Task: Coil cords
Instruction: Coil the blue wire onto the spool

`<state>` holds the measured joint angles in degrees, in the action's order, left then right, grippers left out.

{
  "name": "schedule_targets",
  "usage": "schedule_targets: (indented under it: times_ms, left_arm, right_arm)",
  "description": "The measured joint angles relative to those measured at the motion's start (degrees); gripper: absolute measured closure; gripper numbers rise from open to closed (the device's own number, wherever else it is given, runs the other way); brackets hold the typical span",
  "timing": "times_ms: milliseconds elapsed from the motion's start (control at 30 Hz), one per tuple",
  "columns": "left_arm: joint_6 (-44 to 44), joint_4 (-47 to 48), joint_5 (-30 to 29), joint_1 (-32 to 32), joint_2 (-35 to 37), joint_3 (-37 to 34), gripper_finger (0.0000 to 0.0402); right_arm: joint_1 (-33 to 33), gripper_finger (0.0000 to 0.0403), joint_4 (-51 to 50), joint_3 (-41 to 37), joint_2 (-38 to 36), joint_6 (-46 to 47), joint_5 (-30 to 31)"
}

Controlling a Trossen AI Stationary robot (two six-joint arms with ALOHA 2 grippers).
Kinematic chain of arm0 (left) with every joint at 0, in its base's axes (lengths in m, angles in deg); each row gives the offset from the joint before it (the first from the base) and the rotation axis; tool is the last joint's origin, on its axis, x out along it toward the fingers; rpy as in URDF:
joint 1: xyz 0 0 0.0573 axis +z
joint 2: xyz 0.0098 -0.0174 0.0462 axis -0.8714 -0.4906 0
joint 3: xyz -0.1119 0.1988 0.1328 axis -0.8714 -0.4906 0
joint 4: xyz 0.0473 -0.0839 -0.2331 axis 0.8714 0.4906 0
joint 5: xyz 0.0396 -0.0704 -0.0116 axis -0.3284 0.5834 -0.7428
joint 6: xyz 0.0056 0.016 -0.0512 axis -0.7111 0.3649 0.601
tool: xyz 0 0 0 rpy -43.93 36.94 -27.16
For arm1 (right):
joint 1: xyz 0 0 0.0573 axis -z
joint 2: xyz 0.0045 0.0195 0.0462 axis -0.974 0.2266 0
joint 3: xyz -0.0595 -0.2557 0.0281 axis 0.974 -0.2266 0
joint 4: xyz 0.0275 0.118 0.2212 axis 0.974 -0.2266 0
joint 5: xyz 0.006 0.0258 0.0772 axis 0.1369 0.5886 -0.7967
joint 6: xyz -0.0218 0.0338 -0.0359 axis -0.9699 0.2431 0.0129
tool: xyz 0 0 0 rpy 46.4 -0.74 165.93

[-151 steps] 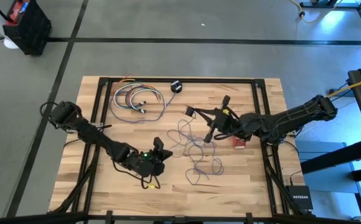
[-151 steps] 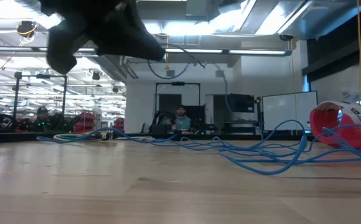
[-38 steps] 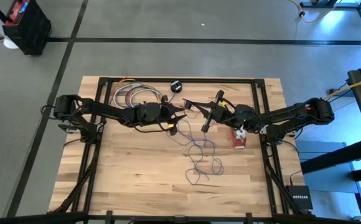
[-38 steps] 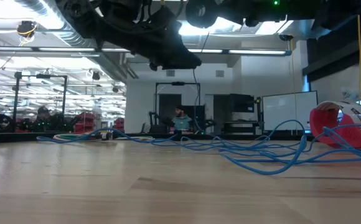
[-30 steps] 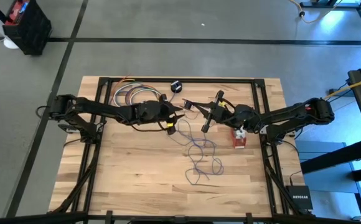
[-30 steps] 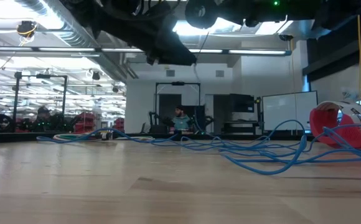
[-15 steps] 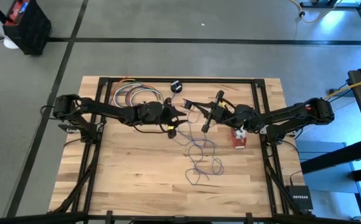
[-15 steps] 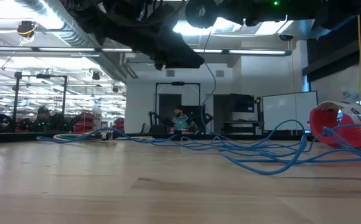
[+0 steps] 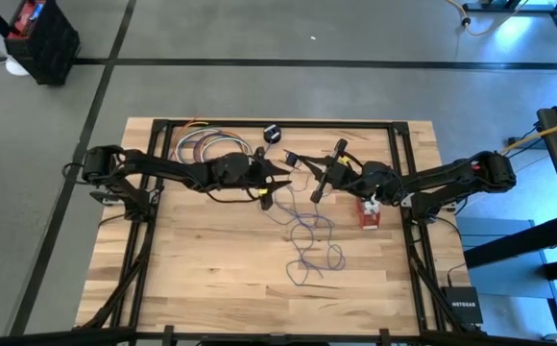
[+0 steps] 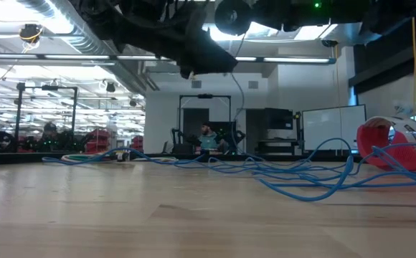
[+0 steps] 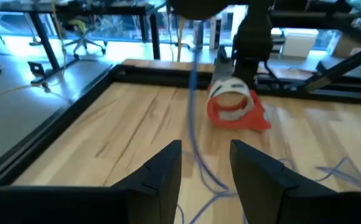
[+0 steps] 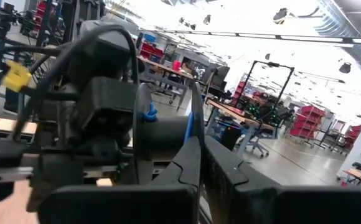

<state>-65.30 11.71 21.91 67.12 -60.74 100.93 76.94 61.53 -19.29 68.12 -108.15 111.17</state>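
wood table (image 9: 192,279): thin bluish-purple cord (image 9: 309,245) loose mid-table, red-and-white tape dispenser (image 9: 370,213) right, multicolour cable coil (image 9: 209,146) far left, black puck (image 9: 272,133) far centre.

middle of the table (image 9: 163,279) is blocked by the loose cord (image 9: 309,240) tangle; front left corner is left open.

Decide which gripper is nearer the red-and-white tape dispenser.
Right. The right gripper sits somewhat nearer the red-and-white tape dispenser; the left gripper lies farther off, beyond it.
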Motion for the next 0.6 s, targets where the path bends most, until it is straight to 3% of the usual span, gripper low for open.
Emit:
schedule_targets:
  times_ms: [300,500,600]
  left_arm:
    - [-1.9,-0.9,-7.3,0.1,-1.5,0.0,0.028]
    - [-3.8,0.7,-10.1,0.3,-1.5,0.0,0.0367]
    - [-5.1,2.5,-16.5,0.4,-1.3,0.0,0.0393]
  right_arm:
    - [0.0,0.0391,0.1,0.0,0.0,0.0,-0.1]
    - [0.0,0.0391,0.1,0.0,0.0,0.5,-0.1]
    - [0.0,0.0391,-0.2,0.0,0.0,0.6,-0.5]
